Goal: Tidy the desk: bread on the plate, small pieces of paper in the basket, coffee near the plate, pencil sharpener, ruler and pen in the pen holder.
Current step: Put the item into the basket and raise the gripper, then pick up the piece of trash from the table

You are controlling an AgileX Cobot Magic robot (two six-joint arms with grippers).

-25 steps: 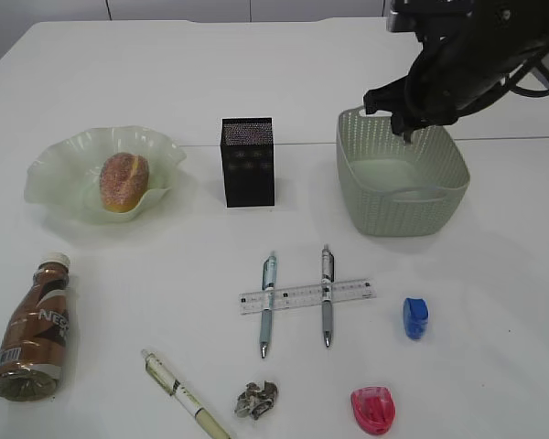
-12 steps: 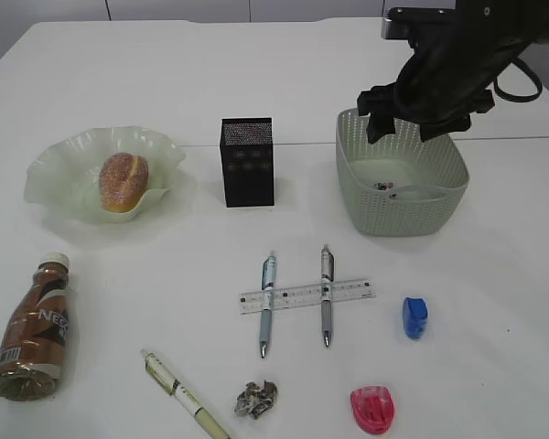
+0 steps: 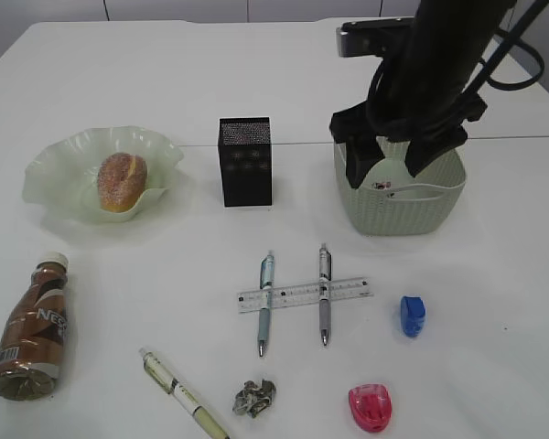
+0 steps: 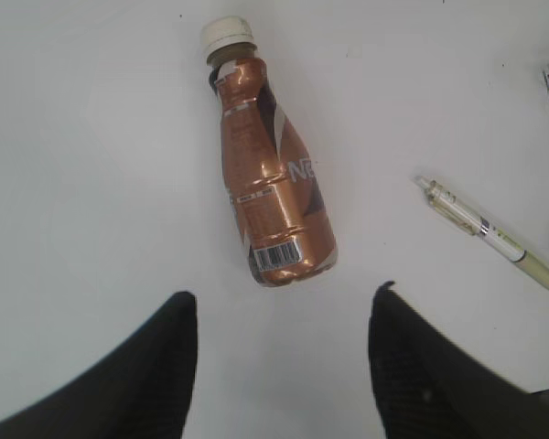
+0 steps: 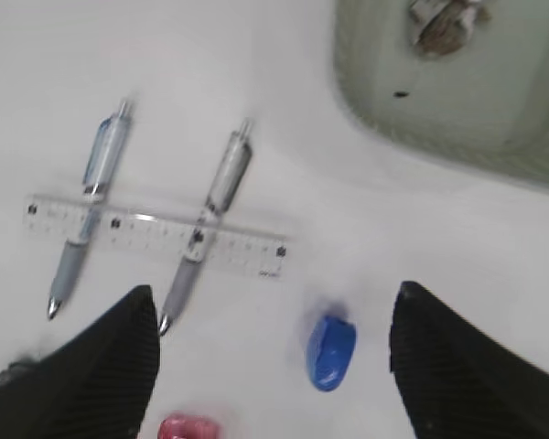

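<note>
Right gripper jaws now apart, paper scrap dropped in basket; second scrap remains on desk.

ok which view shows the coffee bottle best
The left wrist view: the coffee bottle lies on its side, filling the frame centre, cap, label and barcode all clear. The exterior view shows it whole but small, at the lower left edge. The right wrist view does not show it.
</note>
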